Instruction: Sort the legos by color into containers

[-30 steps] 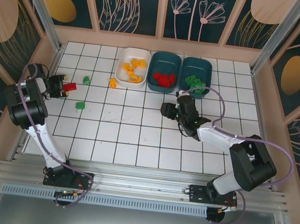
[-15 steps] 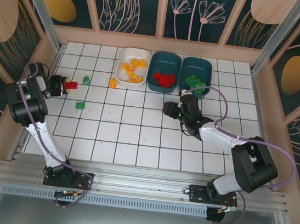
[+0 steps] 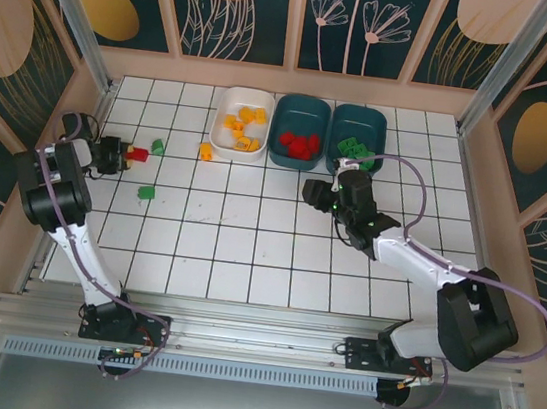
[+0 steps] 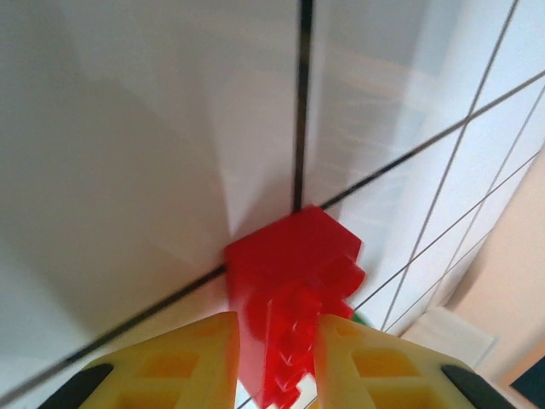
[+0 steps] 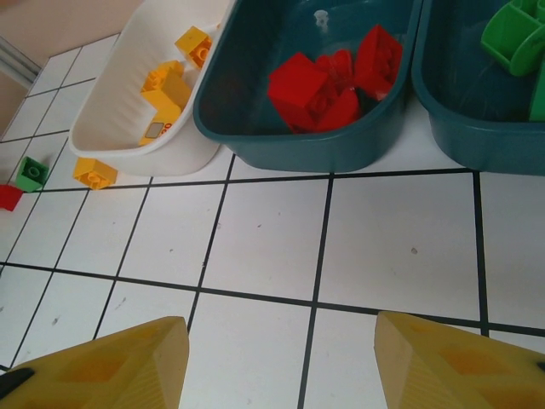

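Observation:
A red lego (image 4: 289,285) lies on the white tiles at the far left, and my left gripper (image 4: 277,362) is shut on it, a yellow finger against each side. From above, the same red lego (image 3: 140,155) sticks out of the left gripper (image 3: 127,155). My right gripper (image 3: 312,190) hovers open over bare tiles in front of the bins, its fingers (image 5: 102,362) wide apart with nothing between them. The white container (image 3: 241,136) holds yellow-orange legos, the middle teal container (image 3: 298,153) red ones (image 5: 328,81), and the right teal container (image 3: 361,125) green ones.
Loose on the tiles are a green lego (image 3: 158,146) right of the red one, a second green lego (image 3: 146,192) nearer me, and a yellow lego (image 3: 206,150) beside the white bin. The pale side wall (image 3: 89,110) stands close behind the left gripper.
The left gripper's fingers have closed onto the red lego and shifted slightly to the right. The right gripper has moved a little to the right and toward the bins, still open.

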Motion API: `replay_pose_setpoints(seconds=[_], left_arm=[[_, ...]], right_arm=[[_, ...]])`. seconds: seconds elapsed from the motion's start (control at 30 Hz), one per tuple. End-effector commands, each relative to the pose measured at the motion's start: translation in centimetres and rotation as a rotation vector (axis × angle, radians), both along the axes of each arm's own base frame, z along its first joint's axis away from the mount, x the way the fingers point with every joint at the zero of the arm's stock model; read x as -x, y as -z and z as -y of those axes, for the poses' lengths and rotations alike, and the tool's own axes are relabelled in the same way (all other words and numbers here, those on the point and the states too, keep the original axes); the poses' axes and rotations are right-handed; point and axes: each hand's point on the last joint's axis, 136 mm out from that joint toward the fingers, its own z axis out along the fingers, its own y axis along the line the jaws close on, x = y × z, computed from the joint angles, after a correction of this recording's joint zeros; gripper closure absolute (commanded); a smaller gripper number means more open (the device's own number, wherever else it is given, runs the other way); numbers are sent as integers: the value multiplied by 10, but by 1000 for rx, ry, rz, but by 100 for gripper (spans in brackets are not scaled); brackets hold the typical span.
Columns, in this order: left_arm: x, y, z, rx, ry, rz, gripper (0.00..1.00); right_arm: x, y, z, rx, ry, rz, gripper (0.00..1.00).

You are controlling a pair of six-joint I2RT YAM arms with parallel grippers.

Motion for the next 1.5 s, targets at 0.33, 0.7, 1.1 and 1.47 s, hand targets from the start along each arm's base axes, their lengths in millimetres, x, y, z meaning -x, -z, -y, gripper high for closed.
replay_pose_setpoints(seconds=[0.33, 0.7, 1.1, 1.47], left_arm=[[78, 6, 77, -8, 154, -74, 71], [40, -52, 85, -255, 395, -56, 53], [64, -40, 62, -275, 217, -342, 28], [51, -22, 89, -187, 174, -500, 28]], right_arm=[[7, -25, 11, -31, 19, 60, 40], [6, -33, 9, -56, 24, 70, 40], [11, -35, 19, -50, 58, 76, 38], [14, -31, 26, -42, 89, 75, 38]])
